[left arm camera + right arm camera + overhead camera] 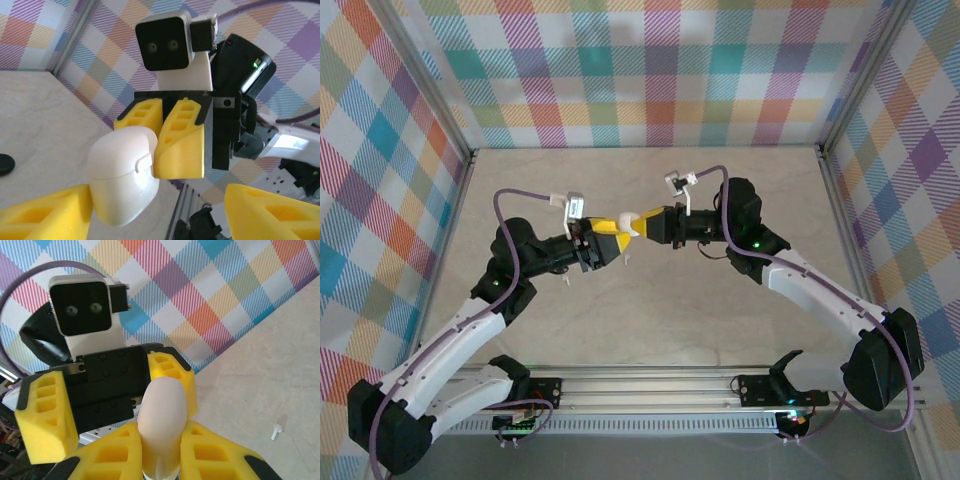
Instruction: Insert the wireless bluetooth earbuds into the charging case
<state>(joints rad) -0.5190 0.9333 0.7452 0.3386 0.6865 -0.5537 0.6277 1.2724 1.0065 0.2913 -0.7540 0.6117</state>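
Observation:
A closed white charging case (122,175) hangs above the table's middle. My right gripper (161,431) is shut on it, its yellow fingers (180,145) pinching the case (162,400) from both sides. My left gripper (157,206) faces it and is open wide. One left fingertip (60,212) sits right beside the case and the other (270,212) stands far off. From above, the left gripper (608,242) and right gripper (640,226) meet nose to nose around the case (628,225). A tiny white earbud (276,431) lies on the table, and is seen below the grippers as a white speck (628,257).
A small dark rounded object (5,164) lies on the tabletop at the left edge of the left wrist view. Checked walls and metal frame posts (470,155) enclose the pale tabletop (650,180). A metal rail (650,385) runs along the near edge.

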